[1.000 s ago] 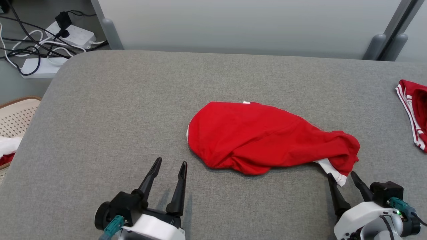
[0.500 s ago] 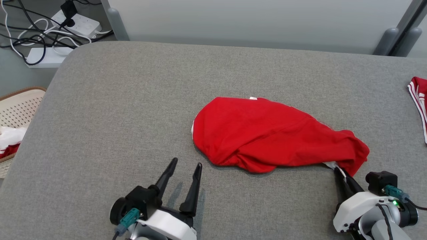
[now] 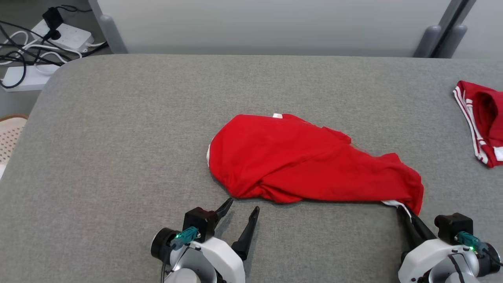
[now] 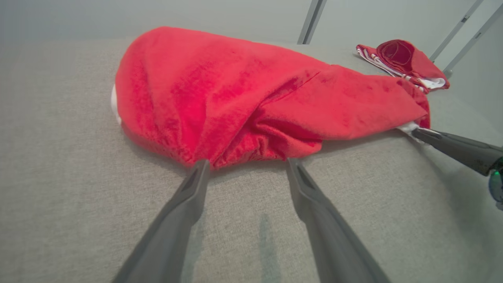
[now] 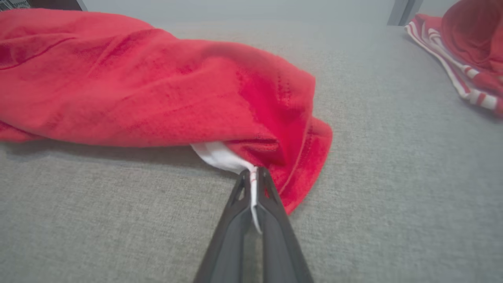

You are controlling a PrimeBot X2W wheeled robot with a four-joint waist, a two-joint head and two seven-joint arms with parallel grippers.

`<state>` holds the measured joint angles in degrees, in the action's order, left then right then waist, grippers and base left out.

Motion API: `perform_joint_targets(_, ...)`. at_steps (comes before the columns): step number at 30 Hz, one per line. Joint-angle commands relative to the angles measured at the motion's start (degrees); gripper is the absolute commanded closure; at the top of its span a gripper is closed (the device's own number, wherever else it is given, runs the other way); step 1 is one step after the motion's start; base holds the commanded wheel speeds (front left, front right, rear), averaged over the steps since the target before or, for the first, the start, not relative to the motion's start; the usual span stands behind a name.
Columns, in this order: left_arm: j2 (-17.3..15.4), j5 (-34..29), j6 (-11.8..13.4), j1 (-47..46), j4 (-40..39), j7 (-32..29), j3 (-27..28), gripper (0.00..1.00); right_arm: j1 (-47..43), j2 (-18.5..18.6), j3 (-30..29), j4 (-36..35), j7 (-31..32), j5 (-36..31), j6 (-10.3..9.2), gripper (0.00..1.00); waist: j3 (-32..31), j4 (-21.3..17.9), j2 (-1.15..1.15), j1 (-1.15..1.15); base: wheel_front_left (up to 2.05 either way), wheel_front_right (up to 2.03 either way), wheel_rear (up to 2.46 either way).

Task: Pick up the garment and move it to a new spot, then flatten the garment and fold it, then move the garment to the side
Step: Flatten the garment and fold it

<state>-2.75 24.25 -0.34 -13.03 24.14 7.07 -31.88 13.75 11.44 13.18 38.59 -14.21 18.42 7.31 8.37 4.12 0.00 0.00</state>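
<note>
The grey padded table [image 3: 118, 137] spans the head view, with the crumpled red garment [image 3: 298, 161] at its centre. At lower centre, the left gripper [image 3: 243, 205] stands spread at the bunched near edge. At lower right, the right gripper [image 3: 401, 210] is clenched on the garment's white trim [image 5: 218, 155]. That pinch looks thin, so the left should probably take a full fold before both lift together.
</note>
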Motion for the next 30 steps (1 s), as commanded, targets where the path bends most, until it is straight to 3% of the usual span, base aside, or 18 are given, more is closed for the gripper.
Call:
perform_joint_targets(1, -0.13, 0.52, 0.91, -3.17, 0.06, 0.04, 1.2, 0.0, -0.81, 1.02, 0.57, -2.31, -0.78, -0.81, 0.18, 1.0, 0.13, -1.3, 0.0, 0.0, 0.0, 0.0, 0.0)
perform_joint_targets(8, -0.13, 0.52, 3.63, -9.11, 8.71, 0.05, -1.5, 0.0, -2.37, 1.52, 0.17, -6.94, 0.06, -1.91, 0.18, 1.0, 0.38, -4.84, 0.0, 0.0, 0.0, 0.0, 0.0)
perform_joint_targets(15, -0.13, -0.19, 4.66, -15.19, 16.38, 2.21, -6.04, 0.0, -3.1, 1.61, -0.21, -9.65, 1.18, -1.98, 0.18, 1.0, 0.39, -6.19, 0.0, 0.0, 0.0, 0.0, 0.0)
perform_joint_targets(16, -0.13, 0.18, 4.51, -16.5, 18.13, 2.94, -7.42, 0.61, -3.34, 1.63, -0.37, -10.24, 1.38, -2.05, 0.18, 1.0, 0.34, -6.35, 0.0, 0.0, 0.0, 0.0, 0.0)
perform_joint_targets(17, -0.13, 0.79, 4.19, -16.93, 18.73, 3.26, -8.0, 1.0, -3.43, 1.66, -0.51, -10.55, 1.43, -2.16, 0.18, 1.0, 0.34, -6.4, 0.0, 0.0, 0.0, 0.0, 0.0)
perform_joint_targets(30, -0.75, 2.08, 4.09, -20.49, 16.18, 6.91, -11.78, 1.0, -5.09, 1.3, -3.02, -12.47, 1.24, -2.85, 0.18, 1.0, -1.18, -5.7, 0.0, 0.0, 0.0, 0.0, 0.0)
